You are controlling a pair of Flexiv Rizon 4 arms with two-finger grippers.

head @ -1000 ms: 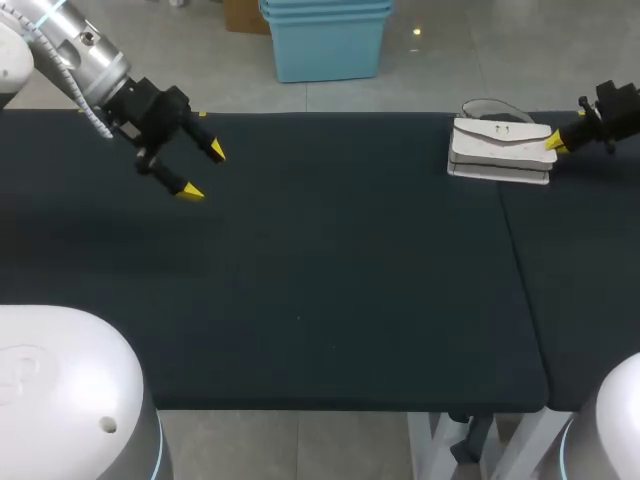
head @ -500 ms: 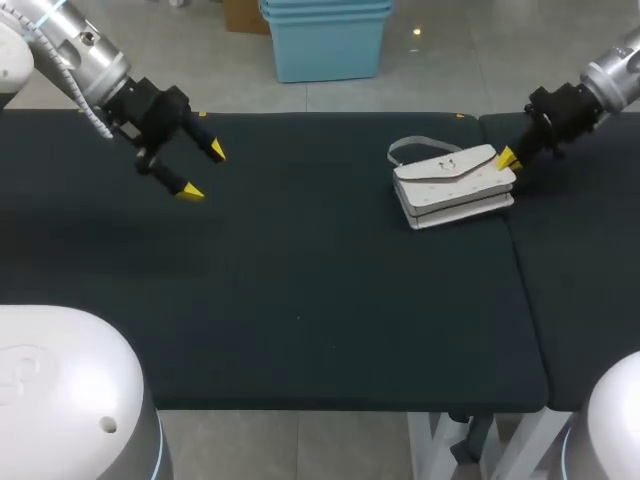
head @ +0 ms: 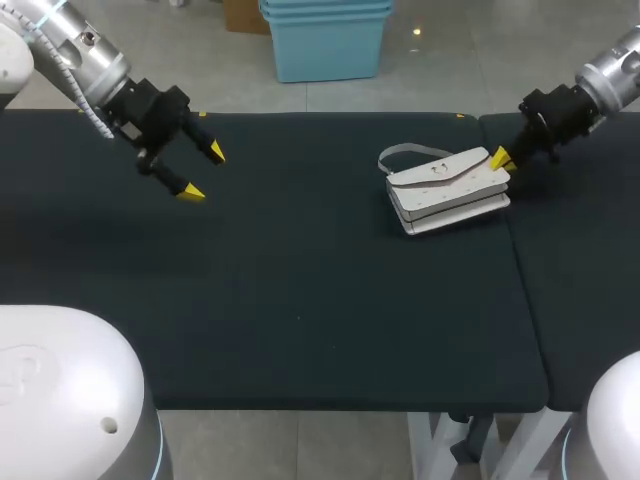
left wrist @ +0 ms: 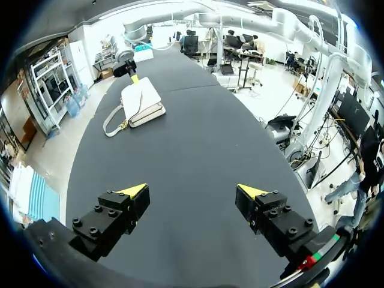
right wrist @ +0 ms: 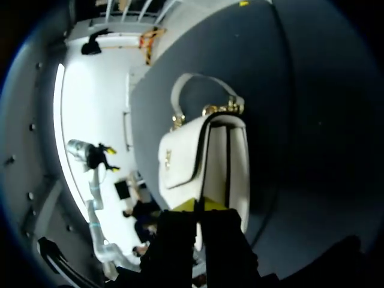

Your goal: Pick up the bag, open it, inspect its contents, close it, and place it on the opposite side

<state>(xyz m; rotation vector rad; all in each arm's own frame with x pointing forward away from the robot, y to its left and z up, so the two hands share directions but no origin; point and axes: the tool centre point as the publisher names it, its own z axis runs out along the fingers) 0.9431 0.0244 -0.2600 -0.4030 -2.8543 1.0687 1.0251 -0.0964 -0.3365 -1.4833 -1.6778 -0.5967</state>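
A white handbag (head: 445, 190) with a flap and a grey strap (head: 405, 152) lies flat on the dark table, right of the middle. My right gripper (head: 500, 158) is shut, its yellow tips pinching the edge of the bag's right end. In the right wrist view the bag (right wrist: 198, 162) lies straight ahead of the right gripper (right wrist: 204, 206), held in its tips. My left gripper (head: 203, 170) hangs open at the far left with nothing between its fingers. The left wrist view looks past the left gripper (left wrist: 192, 191) to the bag (left wrist: 141, 103) far across the table, with the right gripper (left wrist: 133, 77) behind it.
A seam (head: 520, 270) between two dark tabletops runs front to back just right of the bag. Bare dark table (head: 320, 280) stretches between the two grippers and toward the front edge.
The bag has slid left and slightly toward the front, turning a little, with the shut right gripper holding its right end. The left arm has not moved.
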